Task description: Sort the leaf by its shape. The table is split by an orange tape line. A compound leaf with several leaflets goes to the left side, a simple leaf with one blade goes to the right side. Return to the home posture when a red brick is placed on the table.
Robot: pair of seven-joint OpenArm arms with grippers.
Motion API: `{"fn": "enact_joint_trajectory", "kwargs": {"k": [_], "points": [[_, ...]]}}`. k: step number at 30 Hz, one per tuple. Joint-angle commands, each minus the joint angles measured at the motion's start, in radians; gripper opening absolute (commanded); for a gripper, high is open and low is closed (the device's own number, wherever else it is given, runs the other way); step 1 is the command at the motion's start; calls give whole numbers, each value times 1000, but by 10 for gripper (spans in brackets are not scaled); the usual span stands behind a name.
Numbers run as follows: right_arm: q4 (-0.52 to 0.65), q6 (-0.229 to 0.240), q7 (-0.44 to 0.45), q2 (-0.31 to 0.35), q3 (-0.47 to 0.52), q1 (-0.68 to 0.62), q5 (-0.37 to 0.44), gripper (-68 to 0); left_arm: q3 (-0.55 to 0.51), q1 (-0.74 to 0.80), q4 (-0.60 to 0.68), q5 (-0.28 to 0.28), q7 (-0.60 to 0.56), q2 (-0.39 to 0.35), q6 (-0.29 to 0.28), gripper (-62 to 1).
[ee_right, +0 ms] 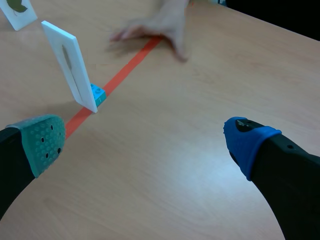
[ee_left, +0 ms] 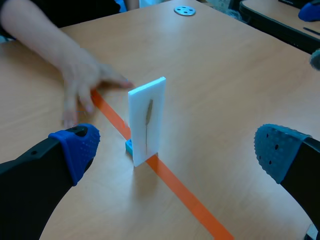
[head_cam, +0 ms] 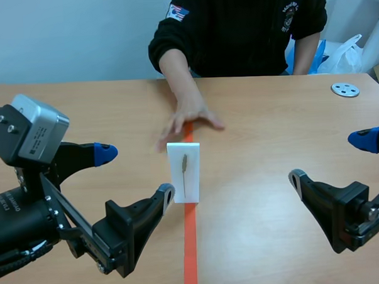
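The left arm (head_cam: 29, 212) sits low at its own side of the table (head_cam: 271, 145), its jaws released and spread wide, with nothing between the blue pads (ee_left: 77, 147). Ahead of these jaws, roughly centred on the gap between them, a white card (ee_left: 146, 120) stands upright on the orange tape line (head_cam: 191, 249), propped in a small blue brick (ee_left: 129, 146) at its foot. The card bears a narrow, single-bladed leaf (head_cam: 185, 163), greyish brown. Nothing lies between the jaws and the card.

Just beyond the card, a person's hand (head_cam: 188, 120) rests flat on the table across the tape line, fingers spread, close behind the card but not touching it; the dark sleeve (head_cam: 172, 42) reaches in from across the table.

The right arm (head_cam: 350, 213) is also low, its jaws likewise released and holding nothing. The card stands ahead of them and off to the side of the grey-green pad (ee_right: 42, 140). Farther past the card on that side, a second white card (ee_right: 17, 12) with a dark green shape is partly in view. Well beyond the right jaws, near the table's far edge, lies a round metal disc (head_cam: 345, 89) with holes.
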Motion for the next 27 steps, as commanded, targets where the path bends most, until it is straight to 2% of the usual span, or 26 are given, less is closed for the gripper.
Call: {"fn": "enact_joint_trajectory", "kwargs": {"k": [1, 4, 8, 15, 19, 27], "points": [[18, -4, 14, 13, 8, 9, 10, 4, -2, -30, -18, -6, -14, 0, -27, 14], [18, -4, 14, 13, 8, 9, 10, 4, -2, -82, -72, -6, -19, 0, -45, 14], [18, -4, 14, 13, 8, 9, 10, 4, 3, -163, -182, -6, -46, 0, -112, 14], [18, -4, 14, 13, 8, 9, 10, 4, 69, -325, -388, 4, -130, 4, -193, 14], [18, -4, 14, 13, 8, 9, 10, 4, 121, -416, -498, 66, -164, 37, -220, 14], [18, -4, 14, 13, 8, 9, 10, 4, 276, -603, -734, 190, -281, 127, -221, 14]]}}
